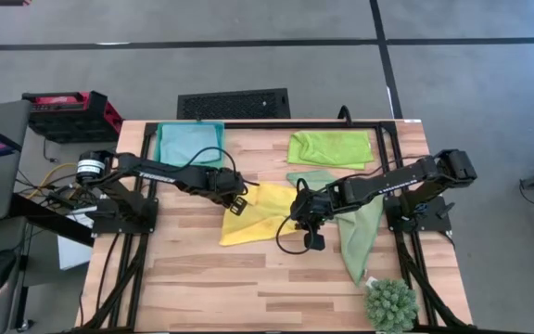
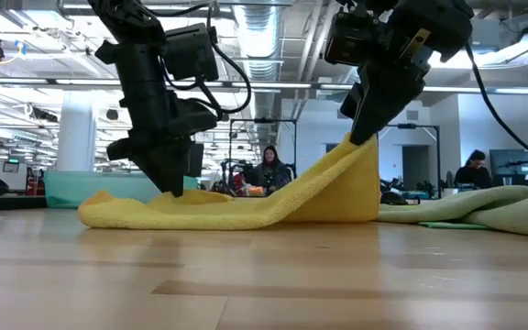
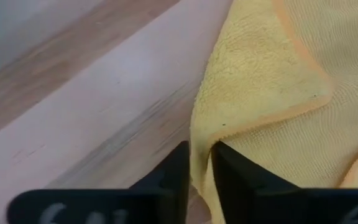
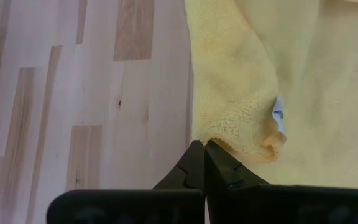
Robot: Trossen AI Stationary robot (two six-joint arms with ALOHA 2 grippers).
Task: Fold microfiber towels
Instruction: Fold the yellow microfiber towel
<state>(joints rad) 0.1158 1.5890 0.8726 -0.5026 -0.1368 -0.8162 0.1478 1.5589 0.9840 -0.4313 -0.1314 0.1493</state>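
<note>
High view: yellow towel (image 1: 260, 218) at table (image 1: 193, 278) centre, partly folded. Left arm reaches in from 9 o'clock, stretched low across the wood, left gripper (image 1: 238, 202) on the towel's 10 o'clock corner. Right arm comes in from 3 o'clock, elbow bent, right gripper (image 1: 301, 211) at the towel's 3 o'clock edge. Light blue towel (image 1: 189, 142) lies at 11 o'clock, lime green towel (image 1: 331, 148) at 1 o'clock, sage green towel (image 1: 360, 227) just beside the right arm around 4 o'clock, plant (image 1: 392, 304) at 5 o'clock

Low view: left gripper (image 2: 174, 179) points straight down, tips on the flat end of the yellow towel (image 2: 236, 209). Right gripper (image 2: 363, 137) is raised and tilted, pinching the towel's other end into a peak off the table. Sage green towel (image 2: 484, 206) sits at 3 o'clock. People are seated in the room behind

Left wrist view: fingers (image 3: 174, 171) slightly apart, thin yellow towel (image 3: 272, 93) edge between them

Right wrist view: fingers (image 4: 194, 163) clamped together on a bunched yellow corner (image 4: 241, 140)
</note>
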